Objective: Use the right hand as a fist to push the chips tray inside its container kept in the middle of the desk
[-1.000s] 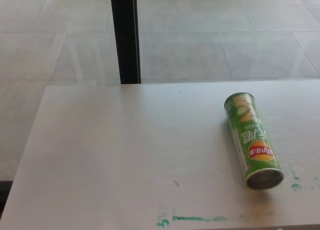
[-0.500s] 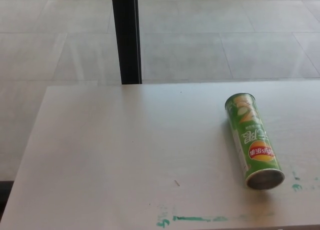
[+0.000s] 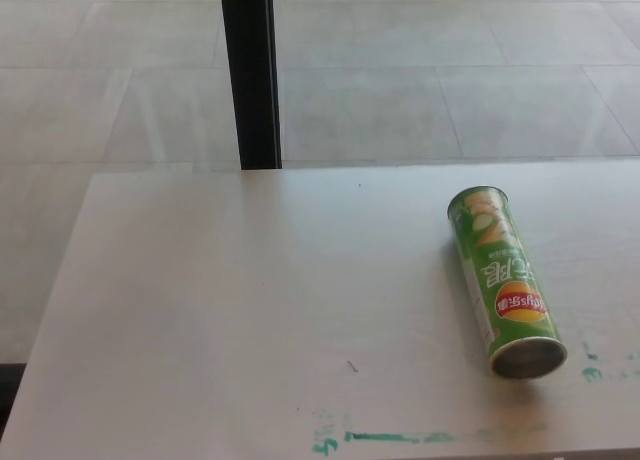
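The green cylindrical chips container (image 3: 504,279), a cardboard tube with a red and yellow logo, lies on its side on the right part of the pale wooden desk (image 3: 230,300), not really in the middle of it. Its metallic round end (image 3: 529,357) points toward the robot and its far end points away, slightly to the left. No tray sticks out of either end that I can see; the near end looks closed and flush, and the far end is too small to judge. So the tray may be already fully inside the tube, or it may be not visible from this angle; the picture fits both. Compared with the pictures from one second and half a second ago, almost nothing has changed: the tube keeps the same place and the same direction, and only the whole view moves by a very small amount, which is the camera and not the things. This stillness means that no push is happening at this moment. Neither the left hand nor the right hand of the robot is in the view, so I cannot tell how their fingers are. Some green paint marks (image 3: 385,438) are on the near edge of the desk, and a black vertical post (image 3: 250,70) stands behind it on the grey tiled floor (image 3: 450,90).
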### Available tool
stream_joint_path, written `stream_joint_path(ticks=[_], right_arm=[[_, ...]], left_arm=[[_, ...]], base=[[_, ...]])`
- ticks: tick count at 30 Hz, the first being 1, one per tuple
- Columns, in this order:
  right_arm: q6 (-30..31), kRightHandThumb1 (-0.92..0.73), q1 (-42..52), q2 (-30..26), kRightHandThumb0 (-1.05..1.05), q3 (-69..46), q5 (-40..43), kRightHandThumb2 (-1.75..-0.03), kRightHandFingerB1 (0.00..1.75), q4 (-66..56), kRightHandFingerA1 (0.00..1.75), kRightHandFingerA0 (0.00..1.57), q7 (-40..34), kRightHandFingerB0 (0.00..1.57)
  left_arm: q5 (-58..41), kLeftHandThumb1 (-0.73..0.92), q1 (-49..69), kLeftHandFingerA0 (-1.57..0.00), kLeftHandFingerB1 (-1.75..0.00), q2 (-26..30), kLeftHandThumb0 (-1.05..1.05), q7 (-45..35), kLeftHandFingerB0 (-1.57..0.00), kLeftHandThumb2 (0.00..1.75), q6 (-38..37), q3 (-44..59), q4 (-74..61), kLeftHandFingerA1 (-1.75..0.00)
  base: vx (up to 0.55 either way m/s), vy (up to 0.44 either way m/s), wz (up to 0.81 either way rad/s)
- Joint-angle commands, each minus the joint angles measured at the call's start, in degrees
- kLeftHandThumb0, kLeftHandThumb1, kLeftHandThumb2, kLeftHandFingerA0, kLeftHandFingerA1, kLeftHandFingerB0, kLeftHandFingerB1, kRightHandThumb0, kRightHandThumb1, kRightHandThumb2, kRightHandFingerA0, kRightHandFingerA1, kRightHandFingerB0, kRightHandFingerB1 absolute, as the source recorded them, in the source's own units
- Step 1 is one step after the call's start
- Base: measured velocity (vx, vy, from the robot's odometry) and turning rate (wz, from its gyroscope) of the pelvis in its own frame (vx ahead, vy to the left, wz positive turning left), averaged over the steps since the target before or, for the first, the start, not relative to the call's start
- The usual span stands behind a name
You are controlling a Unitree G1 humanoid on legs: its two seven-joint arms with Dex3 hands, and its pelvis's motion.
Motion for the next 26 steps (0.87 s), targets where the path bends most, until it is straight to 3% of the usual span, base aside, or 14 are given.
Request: stream_joint_path(ticks=[1, 4, 5, 9, 11, 12, 13, 14, 20, 21, 26], right_arm=[[-0.67, -0.79, 1.06, 0.42, -0.46, 2.35, 6.32, -0.63, 0.48, -0.45, 0.72, 0.71, -3.05, 0.47], [-0.56, -0.79, 2.22, -0.17, -0.49, 5.73, 5.96, -0.64, 0.47, -0.30, 0.75, 0.76, -4.55, 0.52], [0.70, -0.78, 1.98, 0.21, -0.49, 5.13, 7.86, -0.63, 0.45, -0.91, 0.86, 0.77, -4.68, 0.45], [2.06, -0.79, 3.34, 0.21, -0.47, 6.88, 10.32, -0.63, 0.43, -3.03, 0.73, 0.73, -4.05, 0.40], [0.99, -0.78, 3.86, 0.52, -0.49, 7.77, 10.83, -0.64, 0.45, -3.84, 0.75, 0.75, -4.94, 0.43], [1.06, -0.62, 4.32, 0.51, -0.51, 8.43, 11.06, -0.94, 0.57, -4.27, 0.79, 0.71, -4.73, 0.38], [1.04, -0.79, 5.03, 0.41, -0.50, 9.57, 10.37, -0.64, 0.45, -4.64, 0.73, 0.76, -5.00, 0.44], [1.62, -0.79, 5.17, 0.08, -0.50, 10.14, 10.62, -0.64, 0.44, -4.52, 0.71, 0.77, -5.28, 0.45], [0.62, -0.81, 3.57, -1.30, -0.47, 11.40, 14.37, -0.64, 0.44, -2.04, 0.77, 0.69, -3.93, 0.38], [0.17, -0.79, 3.64, -1.28, -0.49, 12.27, 13.27, -0.63, 0.45, -2.22, 0.76, 0.76, -5.42, 0.44], [0.00, -0.78, 4.32, -1.52, -0.49, 12.89, 14.51, -0.63, 0.47, -2.41, 0.79, 0.74, -6.14, 0.46]], left_arm=[[-0.72, 0.74, -0.07, -0.53, -0.40, 0.46, -0.61, 0.50, -0.42, 0.62, 0.50, 0.17, 0.36, -0.54], [0.84, 0.76, 0.24, -0.52, -0.41, 0.73, -0.63, 0.57, -0.42, 0.63, -0.80, -1.50, 0.21, -0.56], [0.04, 0.76, 0.22, -0.49, -0.41, 0.66, -0.62, 0.06, -0.41, 0.62, -0.51, -1.00, 0.18, -0.56], [0.32, 0.76, 0.32, -0.50, -0.40, 0.77, -0.63, 0.08, -0.40, 0.62, -0.66, -1.51, 0.18, -0.54], [0.65, 0.76, -0.14, -0.52, -0.41, 0.82, -0.65, 0.21, -0.41, 0.62, -0.94, -2.10, 0.02, -0.58], [0.09, 0.75, -0.20, -0.52, -0.41, 0.79, -0.63, 0.18, -0.40, 0.62, -0.55, -1.72, 0.05, -0.56], [0.14, 0.60, -0.37, -0.49, -0.55, 0.95, -0.65, 0.20, -0.36, 0.97, -0.47, -1.86, -0.04, -0.65], [0.40, 0.76, 0.00, -0.51, -0.41, 1.09, -0.65, -0.25, -0.41, 0.62, -0.90, -2.23, -0.42, -0.57], [-0.72, 0.75, -0.95, -0.53, -0.42, 0.53, -0.62, 0.08, -0.41, 0.62, -0.20, -1.34, 0.43, -0.59], [-0.60, 0.75, -0.92, -0.51, -0.42, 0.47, -0.63, 0.13, -0.40, 0.62, -0.34, -1.45, 0.33, -0.58], [-0.28, 0.76, -0.03, -0.51, -0.43, 0.34, -0.64, -0.18, -0.39, 0.62, -1.19, -1.74, -0.10, -0.59]], base=[[0.00, 0.000, 0.00], [0.00, 0.000, 0.00], [0.00, 0.000, 0.00], [0.00, 0.000, 0.00], [0.00, 0.000, 0.00], [0.00, 0.000, 0.00], [0.00, 0.000, 0.00], [0.00, 0.000, 0.00], [0.00, 0.000, 0.00], [0.00, 0.000, 0.00], [0.00, 0.000, 0.00]])
